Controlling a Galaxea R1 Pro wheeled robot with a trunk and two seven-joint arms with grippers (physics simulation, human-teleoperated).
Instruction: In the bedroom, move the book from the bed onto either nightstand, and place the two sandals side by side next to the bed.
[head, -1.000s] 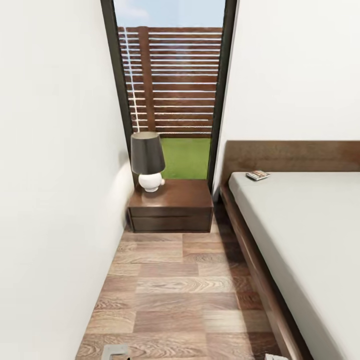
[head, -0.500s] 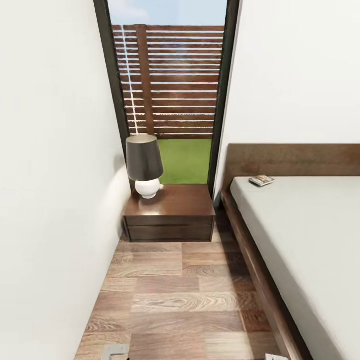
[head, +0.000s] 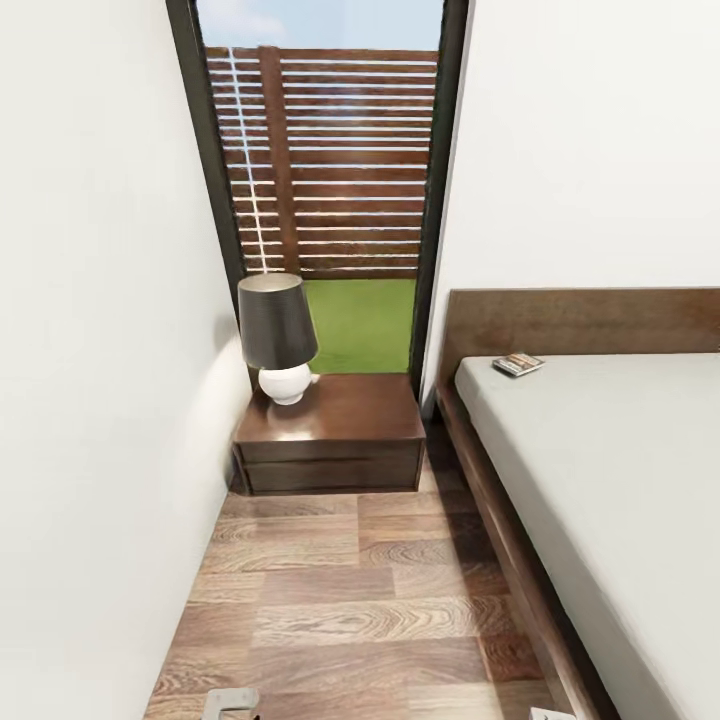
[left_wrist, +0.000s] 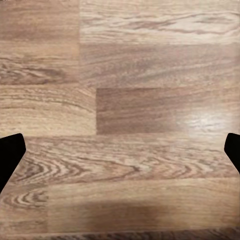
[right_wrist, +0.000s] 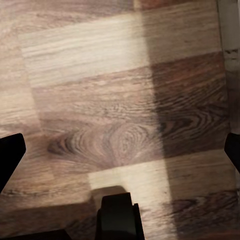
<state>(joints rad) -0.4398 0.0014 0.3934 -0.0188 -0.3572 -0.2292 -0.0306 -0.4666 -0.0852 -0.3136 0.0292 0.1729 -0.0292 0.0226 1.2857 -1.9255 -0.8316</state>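
Tools (left_wrist: 120, 150) (right_wrist: 120, 150) hang spread wide over plank floor (head: 360, 600), holding nothing.

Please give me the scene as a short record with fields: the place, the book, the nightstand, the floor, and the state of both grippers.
place: narrow aisle between a white wall and the large dark brown wooden bed, facing a tall black-framed window
book: small dark paperback book lying flat on the off-white mattress, near the headboard
nightstand: low dark brown wooden nightstand under the window, with a dark-shaded white-based lamp on its top
floor: wood plank floor
left gripper: open, nothing between the fingers
right gripper: open, nothing between the fingers
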